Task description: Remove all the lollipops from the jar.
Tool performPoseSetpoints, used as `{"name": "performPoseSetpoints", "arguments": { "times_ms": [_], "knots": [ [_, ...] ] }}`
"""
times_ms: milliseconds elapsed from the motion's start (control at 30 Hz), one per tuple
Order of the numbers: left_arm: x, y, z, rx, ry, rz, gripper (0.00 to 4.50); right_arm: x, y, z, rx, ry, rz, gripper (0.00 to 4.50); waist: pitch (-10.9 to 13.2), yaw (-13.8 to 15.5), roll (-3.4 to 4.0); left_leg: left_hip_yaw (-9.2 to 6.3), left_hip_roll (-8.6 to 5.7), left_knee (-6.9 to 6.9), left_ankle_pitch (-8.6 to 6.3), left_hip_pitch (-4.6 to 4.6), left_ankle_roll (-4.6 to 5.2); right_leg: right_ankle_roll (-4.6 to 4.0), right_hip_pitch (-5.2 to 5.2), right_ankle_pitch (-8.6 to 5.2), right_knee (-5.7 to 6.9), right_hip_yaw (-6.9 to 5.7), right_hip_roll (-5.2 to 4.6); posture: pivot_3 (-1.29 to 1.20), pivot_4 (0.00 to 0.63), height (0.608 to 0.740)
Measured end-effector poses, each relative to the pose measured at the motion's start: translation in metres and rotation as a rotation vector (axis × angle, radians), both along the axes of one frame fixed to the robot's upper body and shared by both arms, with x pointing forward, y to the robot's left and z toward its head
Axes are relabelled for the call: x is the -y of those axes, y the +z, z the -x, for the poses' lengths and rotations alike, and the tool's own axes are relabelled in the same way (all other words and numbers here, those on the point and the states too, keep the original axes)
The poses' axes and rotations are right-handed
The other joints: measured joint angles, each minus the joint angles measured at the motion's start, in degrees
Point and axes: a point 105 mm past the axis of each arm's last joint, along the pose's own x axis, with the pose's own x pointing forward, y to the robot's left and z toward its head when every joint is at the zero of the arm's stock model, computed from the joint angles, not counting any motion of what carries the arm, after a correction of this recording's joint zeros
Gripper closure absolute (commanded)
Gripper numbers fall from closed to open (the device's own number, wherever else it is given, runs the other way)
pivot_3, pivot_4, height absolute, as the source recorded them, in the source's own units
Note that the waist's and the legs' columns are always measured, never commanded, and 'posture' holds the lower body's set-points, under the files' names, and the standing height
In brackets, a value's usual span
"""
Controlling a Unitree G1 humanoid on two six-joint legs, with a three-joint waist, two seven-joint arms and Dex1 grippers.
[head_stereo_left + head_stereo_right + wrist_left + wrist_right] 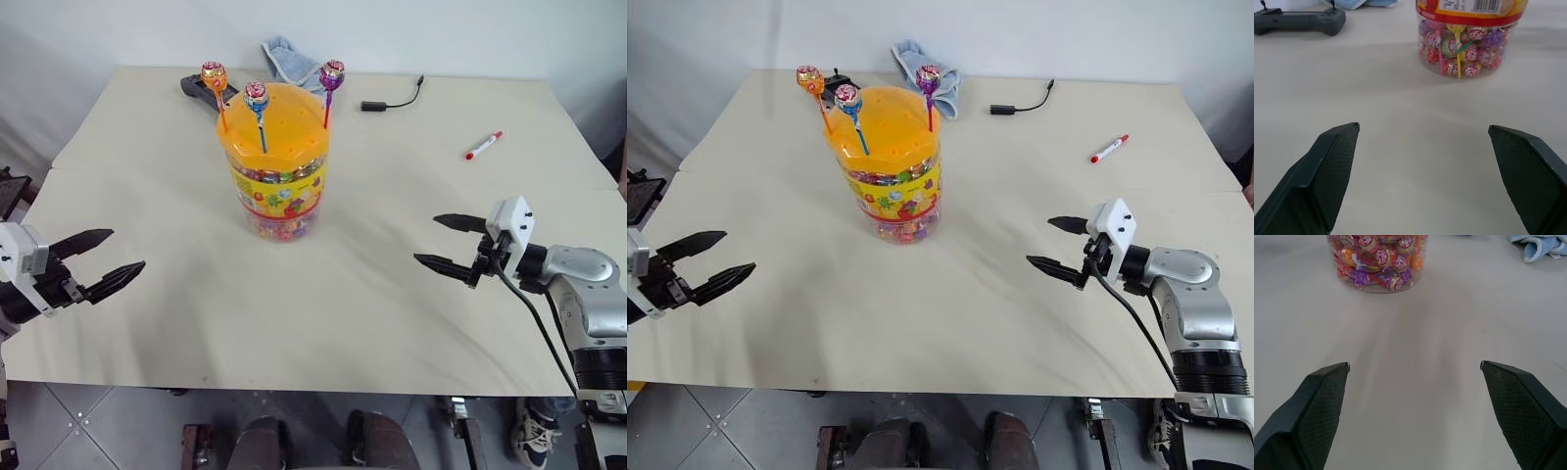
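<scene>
Entry, near to far; we list what the coming reach turns on.

1. Left claw: near edge of the worktop, our left side. Fingers spread wide, nothing between them, pointing level and inward toward centre.

2. Right claw: near-right, also spread wide, empty, aimed inward and a touch downward. It sits a bit farther onto the worktop than the left one.

3. Jar: upright, mid-worktop, beyond both claws and between their lines of aim. Clear wall, yellow label, sweets packed at the base, domed orange lid on top. Well apart from both claws.

4. Lollipops, three, all standing in holes in the lid, sticks roughly vertical, heads up:
 - orange one, left rim, stick leaning slightly outward to the left;
 - pink-blue one, front-centre;
 - purple one, right rim.
 None out yet, so we judge the task at its start.

5. Key relation: long axis of each stick runs up-down, while both claws point level, and the heads stand above claw height. We judge either claw must rise and come in from the side to pinch a stick. Orange lies toward the left claw, purple toward the right; pink-blue sits about midway, approx. even.

6. Far items, not for the task: marker pen far right, black cable, blue cloth, dark controller behind the jar.
</scene>
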Motion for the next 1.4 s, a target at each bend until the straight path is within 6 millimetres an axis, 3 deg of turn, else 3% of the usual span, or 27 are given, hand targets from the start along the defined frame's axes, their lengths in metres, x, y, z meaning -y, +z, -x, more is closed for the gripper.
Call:
{"name": "performPoseSetpoints", "arguments": {
  "times_ms": [233,367,500,700,867,1000,1067,1200,1400],
  "knots": [
    [-0.009,-0.007,0.002,-0.106,0.071,0.024,0.0,-0.003,0.006,-0.003,0.014,0.01,-0.022,0.02,0.0,-0.1,0.0,0.0,0.0,0.02,0.0,0.01,0.0,0.0,0.0,0.0,0.04,0.01,-0.01,0.0,0.15,0.74],
    [-0.002,-0.007,0.008,-0.12,0.045,0.008,0.0,-0.004,0.005,-0.002,0.002,0.026,-0.034,0.02,0.0,0.1,0.0,-0.02,0.0,0.05,0.0,0.0,0.01,0.0,0.0,0.0,0.04,0.0,-0.01,0.0,0.15,0.74],
    [0.005,0.014,0.006,-0.042,0.001,0.03,0.0,-0.008,0.008,0.003,-0.012,0.073,-0.061,0.02,0.0,0.2,0.0,-0.03,0.0,0.1,0.0,0.0,0.01,0.0,0.02,0.0,0.06,0.01,-0.02,0.0,0.15,0.74],
    [0.024,0.058,-0.008,0.108,-0.089,0.022,0.0,-0.016,0.037,0.022,0.03,0.175,-0.126,0.02,0.0,0.1,-0.01,-0.03,-0.02,0.11,0.0,0.01,0.01,0.0,0.02,0.0,0.09,0.0,-0.02,0.0,0.15,0.74],
    [0.059,0.099,-0.031,0.251,-0.227,0.034,0.0,-0.016,0.05,0.026,0.062,0.179,-0.149,0.02,0.0,0.4,-0.03,-0.05,-0.06,0.18,0.0,0.0,0.01,0.0,0.04,0.0,0.15,-0.01,-0.02,0.0,0.15,0.74],
    [0.09,0.12,-0.047,0.301,-0.355,0.072,0.0,-0.018,0.06,0.027,0.083,0.17,-0.175,0.02,0.0,0.3,-0.04,-0.05,-0.07,0.18,0.0,0.0,0.01,0.0,0.03,0.0,0.19,-0.04,-0.01,0.0,0.15,0.74],
    [0.106,0.125,-0.058,0.302,-0.42,0.089,0.0,-0.021,0.068,0.03,0.091,0.178,-0.206,0.02,0.0,0.1,-0.04,-0.04,-0.09,0.2,0.0,0.0,0.01,0.0,0.03,0.0,0.22,-0.05,-0.01,0.0,0.15,0.74],
    [0.118,0.125,-0.075,0.276,-0.46,0.104,0.0,-0.024,0.084,0.033,0.131,0.185,-0.251,0.02,0.0,-0.1,-0.04,-0.01,-0.08,0.19,0.0,0.01,0.01,0.0,-0.03,0.0,0.23,-0.09,0.0,0.0,0.15,0.74],
    [0.126,0.128,-0.097,0.253,-0.46,0.151,0.0,-0.028,0.097,0.039,0.18,0.183,-0.272,0.02,0.0,0.0,-0.05,-0.01,-0.09,0.2,-0.01,-0.03,0.03,0.0,-0.08,0.0,0.27,-0.09,-0.01,0.0,0.15,0.74]
  ]
}}
